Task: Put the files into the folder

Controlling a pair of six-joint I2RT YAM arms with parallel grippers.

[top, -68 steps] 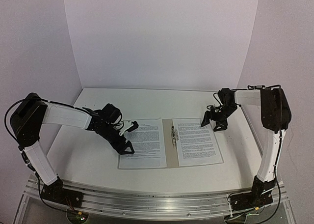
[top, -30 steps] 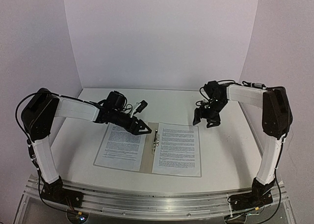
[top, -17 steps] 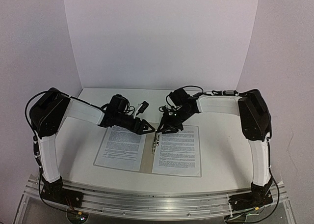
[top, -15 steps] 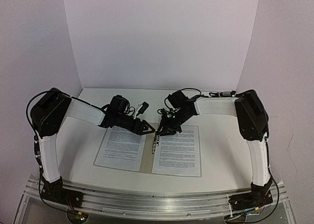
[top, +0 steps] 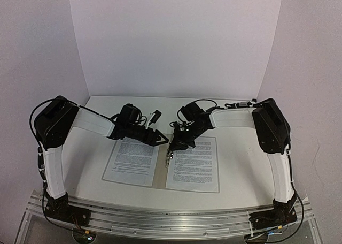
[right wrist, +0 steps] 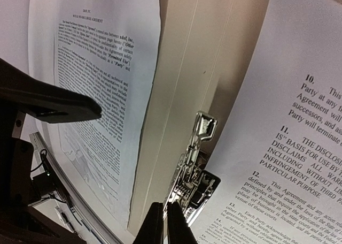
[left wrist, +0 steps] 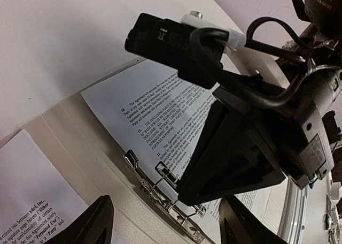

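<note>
Right claw (right wrist: pixel 163 225) is pinched shut, its fingertips (right wrist: pixel 155 222) pressed nearly together at one end of the metal clip (right wrist: pixel 191 164) on the spine of the folder (right wrist: pixel 181 83). Whether any part of the clip is caught between them cannot be told. The left claw (left wrist: pixel 160 225) hangs wide, both fingers well apart and holding nothing. It sits low over the far end of the spine, just beside the right claw.

The folder lies open and flat on the table (top: pixel 243 164), both flaps spread. On the left flap rests the left sheet (top: pixel 131 161), printed side up. Its inner edge stops short of the clip, so a bare beige strip shows between paper and metal. On the right flap rests the right sheet (top: pixel 193 166), also text up, with its inner edge right against the clip and touching its dark end. Neither sheet looks lifted or curled.

The folder's near edge lies close to the table's front edge, with only a narrow band of bare surface between. Wider bare table lies to the left of the left flap, to the right of the right flap, and behind the folder up to the white walls (top: pixel 176 40) that close in three sides. Both arms reach inward and meet over the spine, so the space above it is crowded, while the outer halves of both sheets are uncovered.
</note>
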